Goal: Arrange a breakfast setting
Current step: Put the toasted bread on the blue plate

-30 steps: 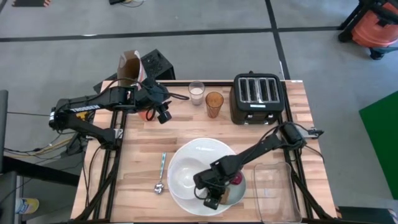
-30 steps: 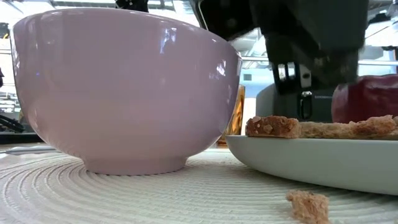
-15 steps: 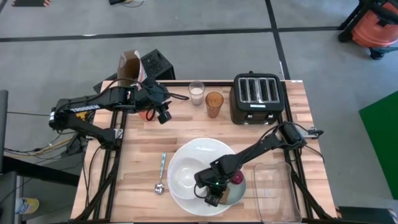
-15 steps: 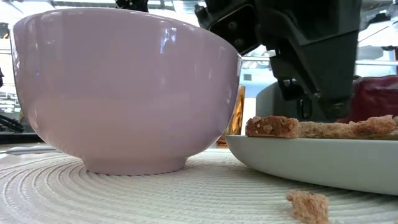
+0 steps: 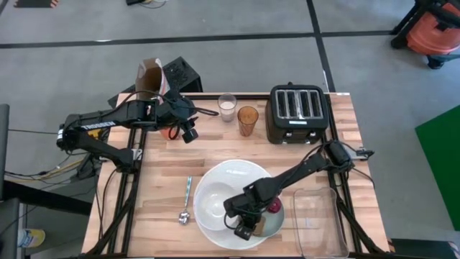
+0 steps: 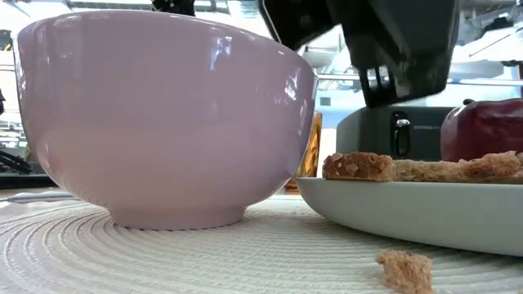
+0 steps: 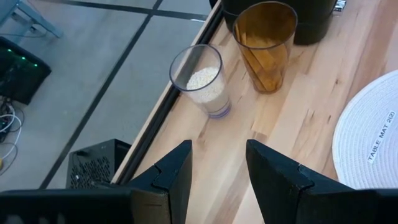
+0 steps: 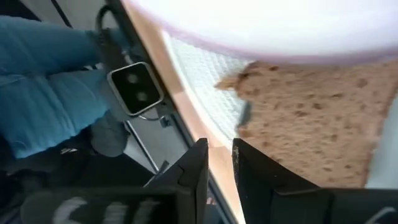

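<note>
A white bowl and a pale small plate stand on a large white round mat. A slice of toast and a red fruit lie on the small plate. My right gripper hovers just above the toast's near end, empty, with a narrow gap between its fingers. A teal-handled spoon lies left of the mat. A clear glass of white grains and an amber glass stand at the back. My left gripper waits open at the far left, near an orange-white cereal box.
A black toaster stands at the back right. A clear container sits at the near right. A toast crumb lies on the mat. A person's blue trouser legs show beyond the table's near edge.
My right gripper has gone down to the toast's near end and then come up clear of it. The toast, fruit and small plate have stayed in place.
</note>
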### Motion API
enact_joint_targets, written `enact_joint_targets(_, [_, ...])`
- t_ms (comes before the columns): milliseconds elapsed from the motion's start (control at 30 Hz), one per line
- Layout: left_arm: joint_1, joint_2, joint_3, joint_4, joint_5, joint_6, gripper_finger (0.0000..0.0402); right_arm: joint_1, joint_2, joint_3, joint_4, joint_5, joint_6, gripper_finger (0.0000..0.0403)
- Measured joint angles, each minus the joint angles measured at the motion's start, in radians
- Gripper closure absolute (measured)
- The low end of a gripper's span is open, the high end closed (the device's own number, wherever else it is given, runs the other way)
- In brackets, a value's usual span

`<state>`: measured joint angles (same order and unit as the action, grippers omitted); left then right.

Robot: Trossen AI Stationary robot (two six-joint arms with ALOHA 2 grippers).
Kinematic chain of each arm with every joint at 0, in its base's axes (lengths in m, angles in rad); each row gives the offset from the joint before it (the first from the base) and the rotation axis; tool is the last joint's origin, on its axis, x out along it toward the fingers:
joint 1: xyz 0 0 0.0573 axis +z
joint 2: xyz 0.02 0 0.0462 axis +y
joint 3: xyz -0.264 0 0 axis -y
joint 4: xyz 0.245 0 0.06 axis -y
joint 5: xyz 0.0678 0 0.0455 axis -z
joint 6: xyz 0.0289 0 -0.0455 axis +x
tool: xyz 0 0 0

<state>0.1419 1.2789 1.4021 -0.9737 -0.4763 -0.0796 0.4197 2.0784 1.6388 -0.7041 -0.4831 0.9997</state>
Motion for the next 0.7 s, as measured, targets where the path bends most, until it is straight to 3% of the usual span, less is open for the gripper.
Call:
enact_joint_targets(167, [0.0,0.0,0.0,0.0,0.0,0.0,0.0262,0.021,0.0,0.058,0.003,0.015,0.132,0.0308])
enact_joint_targets(400, [0.0,0.0,0.0,0.0,0.001,-0.002,0.0262,0.085,0.002,0.087,0.001,0.072,0.453,0.0308])
enact_joint_targets(700, [0.0,0.0,0.0,0.0,0.002,0.013,0.0262,0.128,0.005,0.086,-0.042,0.309,0.779,0.0308])
